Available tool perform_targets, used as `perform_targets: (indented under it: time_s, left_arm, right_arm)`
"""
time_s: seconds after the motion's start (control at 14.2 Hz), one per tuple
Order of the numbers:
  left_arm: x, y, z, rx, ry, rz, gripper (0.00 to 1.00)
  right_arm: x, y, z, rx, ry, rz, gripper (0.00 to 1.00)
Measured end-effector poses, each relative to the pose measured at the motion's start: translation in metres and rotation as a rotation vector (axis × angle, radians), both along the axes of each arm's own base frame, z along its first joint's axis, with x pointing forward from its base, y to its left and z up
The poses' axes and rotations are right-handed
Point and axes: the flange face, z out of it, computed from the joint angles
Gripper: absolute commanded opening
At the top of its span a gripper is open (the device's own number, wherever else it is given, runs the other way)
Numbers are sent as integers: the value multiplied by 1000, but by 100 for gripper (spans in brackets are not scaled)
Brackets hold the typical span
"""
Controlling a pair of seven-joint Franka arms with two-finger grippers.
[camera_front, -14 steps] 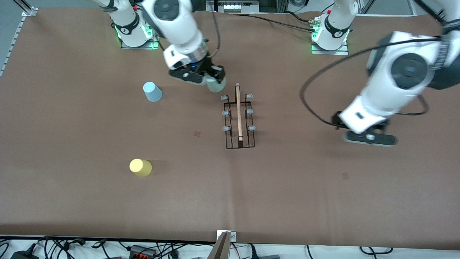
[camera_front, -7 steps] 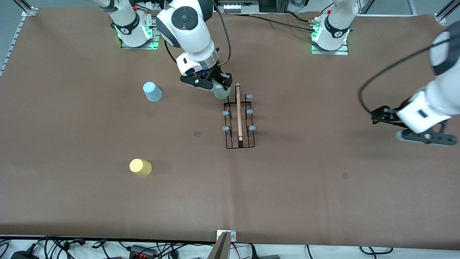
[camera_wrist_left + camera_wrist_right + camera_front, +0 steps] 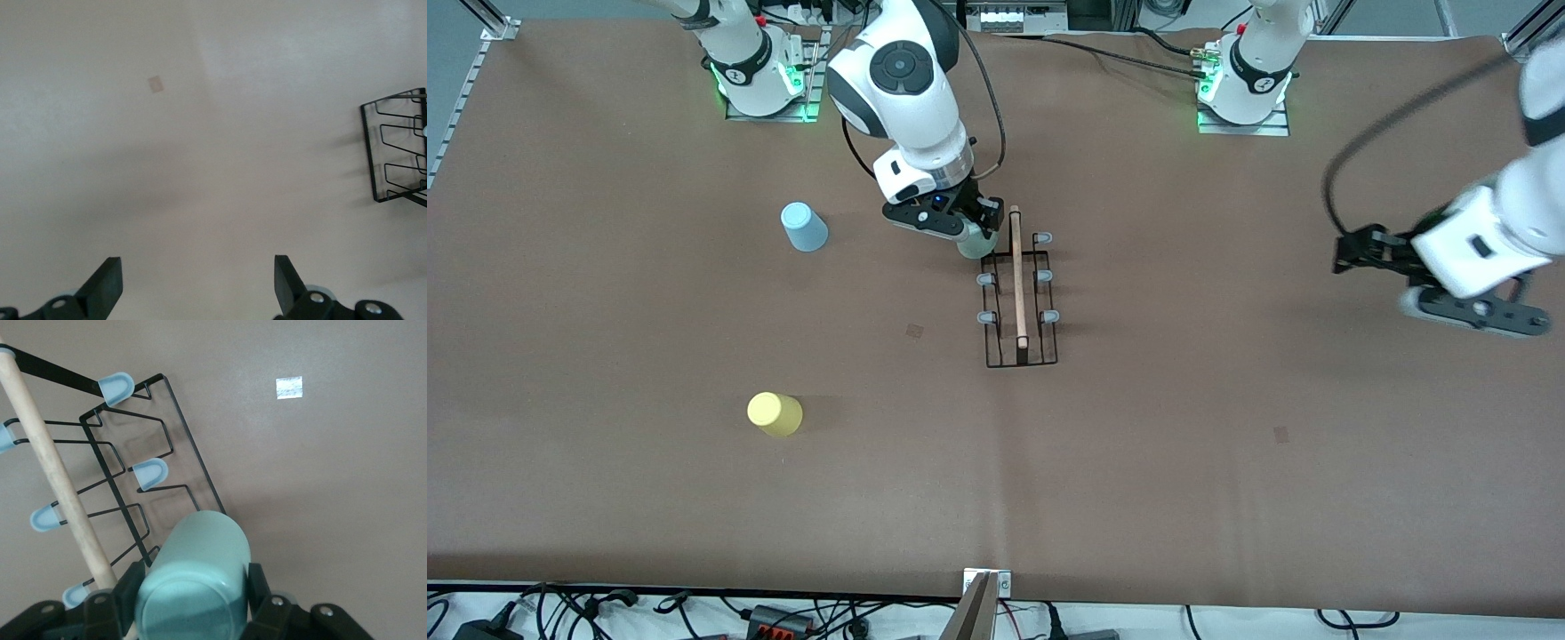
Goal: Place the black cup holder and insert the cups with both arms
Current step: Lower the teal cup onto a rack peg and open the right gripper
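The right gripper (image 3: 969, 233), clamped on the pale green cup (image 3: 193, 587), must lower it onto the black cup holder (image 3: 1019, 302)'s peg, while the left gripper (image 3: 197, 283) waits with fingers apart.

Spread jaws over bare table (image 3: 200, 167), black cup holder (image 3: 393, 160) nearby

Pale green cup (image 3: 971, 245) mostly hidden under right gripper (image 3: 960, 233)

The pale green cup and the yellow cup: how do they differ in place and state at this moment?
The pale green cup is held in the right gripper at the black cup holder, by its corner peg farthest from the front camera; the yellow cup stands alone on the table, untouched. The pale green cup is beside the holder; the yellow cup lies apart, nearer the camera. Both are small plain tapered cups.
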Motion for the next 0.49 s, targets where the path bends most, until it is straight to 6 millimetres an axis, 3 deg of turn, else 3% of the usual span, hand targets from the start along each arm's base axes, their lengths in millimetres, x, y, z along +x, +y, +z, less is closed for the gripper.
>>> perform_targets:
  time_s: [0.07,0.28,0.49]
  left_arm:
    - [-5,-4,10,-5,-13,12,100]
    - [-22,25,42,-7,-39,71,100]
    - [-32,55,36,16,-18,93,100]
  right_arm:
    - [0,2,-3,5,0,-1,98]
    - [3,2,-6,10,-1,-5,100]
    - [32,-23,4,12,-29,-33,100]
